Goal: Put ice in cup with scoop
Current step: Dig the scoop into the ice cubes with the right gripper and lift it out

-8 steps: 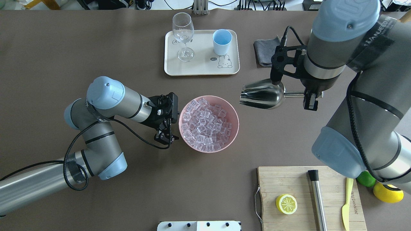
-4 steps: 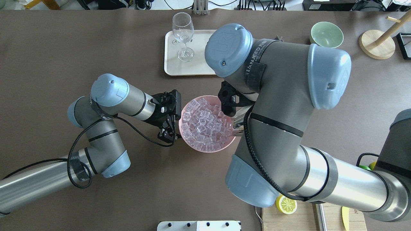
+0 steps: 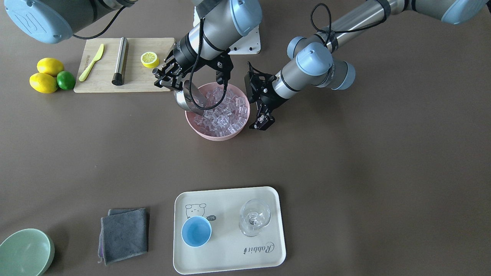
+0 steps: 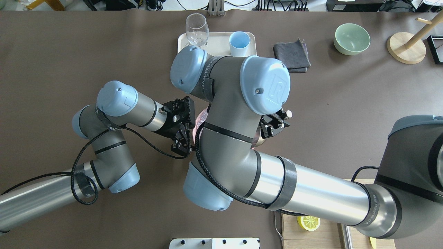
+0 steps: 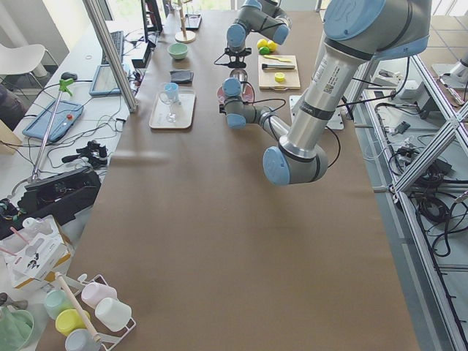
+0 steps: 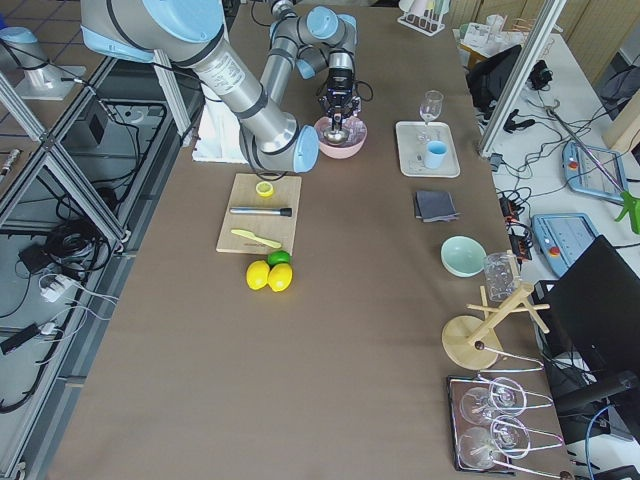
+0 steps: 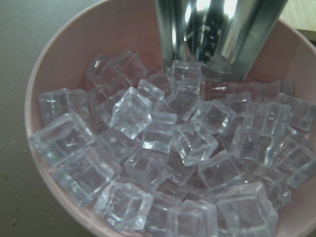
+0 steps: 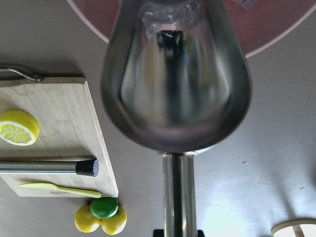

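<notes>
The ice (image 3: 222, 113) is a heap of clear cubes in a pink bowl (image 3: 215, 136) and fills the left wrist view (image 7: 163, 148). My right gripper (image 3: 164, 78) is shut on the handle of the steel scoop (image 3: 189, 100), which tilts down with its mouth in the ice at the bowl's edge (image 7: 217, 34). In the right wrist view the scoop's trough (image 8: 175, 84) looks nearly empty. My left gripper (image 3: 262, 122) is open and empty, close beside the bowl's other side. The light-blue cup (image 3: 196, 231) stands empty on the tray.
The cream tray (image 3: 230, 264) also holds a stemmed glass (image 3: 254, 217). A grey cloth (image 3: 124, 234) and a green bowl (image 3: 25, 251) lie beside it. A cutting board (image 3: 99, 82) carries a lemon half, a steel cylinder (image 3: 120, 60) and a yellow knife. Lemons and a lime (image 3: 66, 80) lie nearby.
My right arm has swung from the right of the bowl to over it and tipped the scoop's mouth down into the ice. My left gripper has edged slightly closer to the bowl.
</notes>
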Motion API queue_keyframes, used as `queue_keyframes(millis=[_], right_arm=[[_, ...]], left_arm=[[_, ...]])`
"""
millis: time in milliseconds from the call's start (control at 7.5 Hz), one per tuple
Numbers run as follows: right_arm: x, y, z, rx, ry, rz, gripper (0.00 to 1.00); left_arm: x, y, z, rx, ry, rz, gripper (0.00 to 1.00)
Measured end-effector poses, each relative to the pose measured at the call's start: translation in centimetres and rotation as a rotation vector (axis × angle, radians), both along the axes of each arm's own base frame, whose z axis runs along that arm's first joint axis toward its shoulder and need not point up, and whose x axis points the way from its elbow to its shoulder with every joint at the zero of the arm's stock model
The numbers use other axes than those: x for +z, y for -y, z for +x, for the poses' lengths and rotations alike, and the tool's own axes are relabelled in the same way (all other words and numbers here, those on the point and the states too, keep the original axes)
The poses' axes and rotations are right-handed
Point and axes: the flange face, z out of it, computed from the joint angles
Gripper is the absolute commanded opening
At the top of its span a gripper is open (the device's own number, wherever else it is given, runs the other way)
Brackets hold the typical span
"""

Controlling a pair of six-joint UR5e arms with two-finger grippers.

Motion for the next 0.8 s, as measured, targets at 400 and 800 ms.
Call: queue_keyframes(millis=[400,800], right_arm=[[1.0,0.8,-2.9,0.006,-0.008,0.021,0.00],[3.0,0.6,-2.8,0.021,0.085,0.057,0.00]], left_arm=[[-0.2,-1.0,0.7,0.016,-0.005,0.001,0.99],[-0.1,-1.1,0.7,0.018,-0.005,0.001,0.99]])
